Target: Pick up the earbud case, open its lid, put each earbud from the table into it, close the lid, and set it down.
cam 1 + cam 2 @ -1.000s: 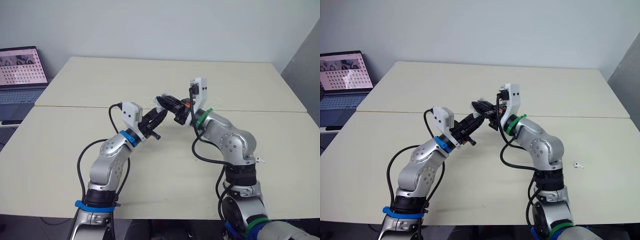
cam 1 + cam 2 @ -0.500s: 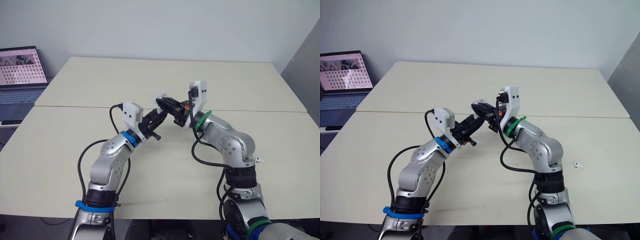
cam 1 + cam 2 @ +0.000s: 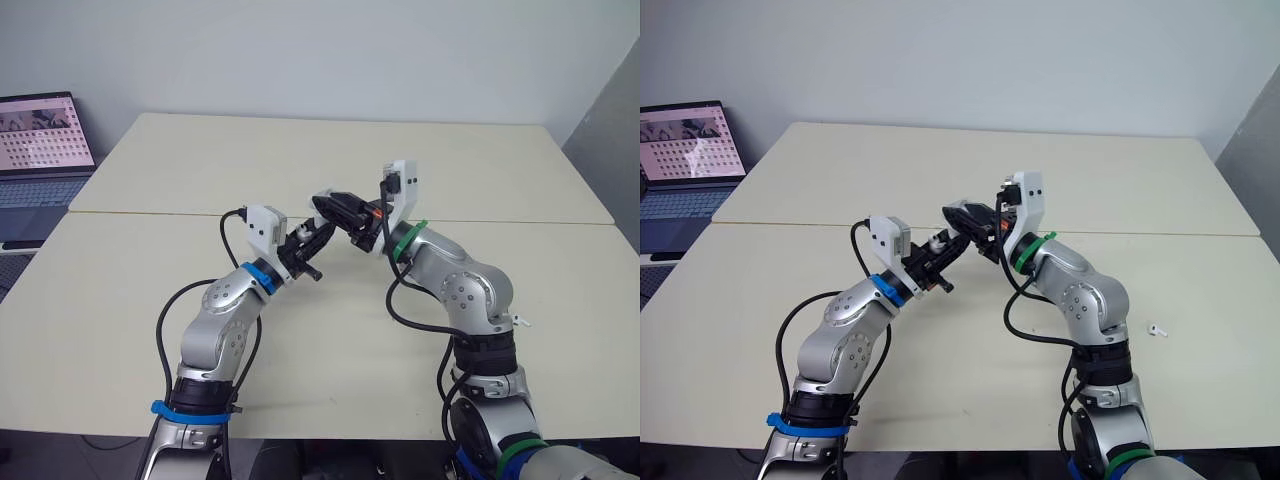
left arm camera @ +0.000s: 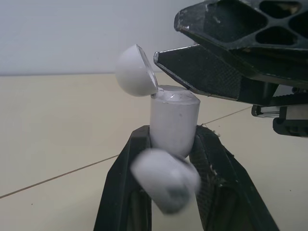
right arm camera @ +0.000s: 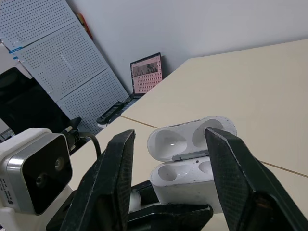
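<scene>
Head view, left end effector (image 3: 316,240) and right end effector (image 3: 332,210) meeting over the tabletop (image 3: 150,300), earbud (image 3: 1156,328) lying by the right arm, left wrist view, earbud case (image 4: 174,122) clamped between left fingers (image 4: 120,192), lid (image 4: 134,70) open, right wrist view, right fingers (image 5: 110,178) apart astride it.

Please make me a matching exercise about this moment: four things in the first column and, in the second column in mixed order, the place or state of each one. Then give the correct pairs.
Column 1
1. small white plastic earbud case
2. rounded white lid of the case
3. tiny white earbud
4. open grey laptop

Column 2
A. lies on the cream table, on the robot's right
B. stands beyond the table's left edge, screen lit
C. gripped by the left tool, above the table
D. swung open on its hinge

Pairs: 1-C, 2-D, 3-A, 4-B
</scene>
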### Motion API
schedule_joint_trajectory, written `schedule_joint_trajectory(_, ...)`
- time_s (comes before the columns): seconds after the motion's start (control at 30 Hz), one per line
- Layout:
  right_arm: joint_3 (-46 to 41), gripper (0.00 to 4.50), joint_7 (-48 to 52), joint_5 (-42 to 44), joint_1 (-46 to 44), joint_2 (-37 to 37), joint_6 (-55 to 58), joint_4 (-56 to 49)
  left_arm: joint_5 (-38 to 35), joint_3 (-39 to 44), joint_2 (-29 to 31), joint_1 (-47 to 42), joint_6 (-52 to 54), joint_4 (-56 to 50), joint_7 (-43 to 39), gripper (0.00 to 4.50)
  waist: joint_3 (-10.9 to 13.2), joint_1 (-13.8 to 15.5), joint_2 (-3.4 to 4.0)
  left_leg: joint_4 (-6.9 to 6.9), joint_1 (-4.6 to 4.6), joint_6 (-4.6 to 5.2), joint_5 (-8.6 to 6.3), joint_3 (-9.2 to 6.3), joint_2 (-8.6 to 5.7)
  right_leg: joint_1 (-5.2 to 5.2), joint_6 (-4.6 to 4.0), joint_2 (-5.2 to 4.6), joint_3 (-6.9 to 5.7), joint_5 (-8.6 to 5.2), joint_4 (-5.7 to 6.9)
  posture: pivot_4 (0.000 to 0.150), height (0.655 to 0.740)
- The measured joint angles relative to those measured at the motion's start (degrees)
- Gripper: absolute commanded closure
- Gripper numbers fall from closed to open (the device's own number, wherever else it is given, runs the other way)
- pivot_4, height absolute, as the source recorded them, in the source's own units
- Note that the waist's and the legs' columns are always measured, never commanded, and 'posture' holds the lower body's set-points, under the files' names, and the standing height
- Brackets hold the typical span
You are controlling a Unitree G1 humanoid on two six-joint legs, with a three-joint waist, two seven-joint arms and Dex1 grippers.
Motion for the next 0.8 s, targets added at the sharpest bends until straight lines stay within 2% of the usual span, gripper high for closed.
schedule_joint_trajectory(0.57,-4.46,2.13,-1.81,1.58,-2.08,-1.71,-0.04,2.06,0.13,0.14,0.31,-0.65,-0.85,-0.11,-1.03,3.78,0.0,0.09,0.0,-0.19,-0.32,0.01,-0.01,-0.02,0.01,-0.17,0.05,-0.02,-0.04,0.04,-0.38,0.15,0.74)
schedule_joint_trajectory(0.7,-5.16,2.13,-0.94,2.14,-3.45,-4.74,-0.22,2.09,0.13,0.25,1.13,-0.63,-0.86,-0.11,-1.11,3.78,0.0,0.09,0.0,-0.2,-0.32,0.01,-0.01,-0.02,0.01,-0.16,0.05,-0.02,-0.04,0.05,-0.4,0.15,0.74)
schedule_joint_trajectory(0.8,-4.08,2.13,2.51,2.15,-3.45,-10.07,0.55,2.14,0.08,0.54,2.39,-0.48,-0.85,-0.13,-1.23,3.78,0.0,0.1,0.0,-0.2,-0.34,0.01,-0.01,-0.01,0.0,-0.16,0.06,-0.03,-0.04,0.04,-0.43,0.15,0.74)
